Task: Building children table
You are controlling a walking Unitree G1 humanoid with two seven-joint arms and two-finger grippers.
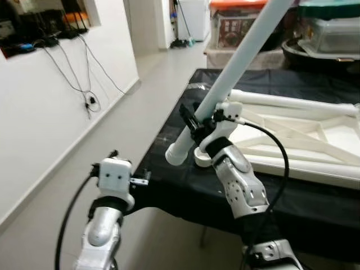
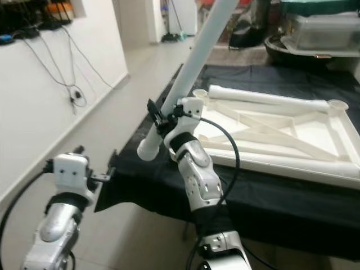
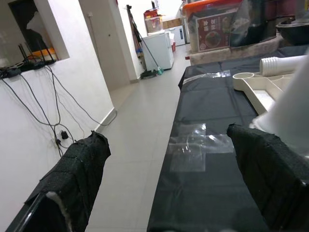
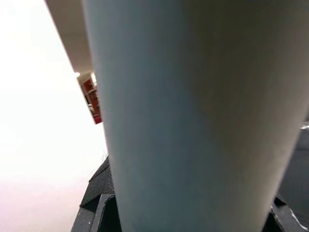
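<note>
- Slanting up and away from the table's near corner: one white table leg (image 1: pixel 236 64), a long round tube, its lower end hanging just over the black-covered edge, its upper end running out of the top of the head views.
- Right gripper (image 1: pixel 198 121): black fingers clamped around the leg close to its lower end; silver forearm rising from below. In the right wrist view the tube (image 4: pixel 193 111) sits right against the camera.
- Table top (image 2: pixel 264 135): white, lying upside down on the black cloth, ribs and diagonal braces facing up. Round sockets at its corners, one (image 2: pixel 200 93) just beside the held leg's lower end. Another white leg (image 2: pixel 264 98) lies along the far edge.
- Black cloth (image 1: pixel 315 202): covers the work table, draping over the near edge; a patch of clear tape (image 3: pixel 193 145) is stuck on it.
- Left gripper (image 3: pixel 169 193): fingers spread wide apart, holding nothing, hovering off the table's near corner above the floor.
- Surroundings: pale tiled floor (image 1: pixel 101 185); white wall with dangling black cables (image 1: pixel 84 84); plastic storage boxes (image 1: pixel 236 22) stacked beyond the table.
</note>
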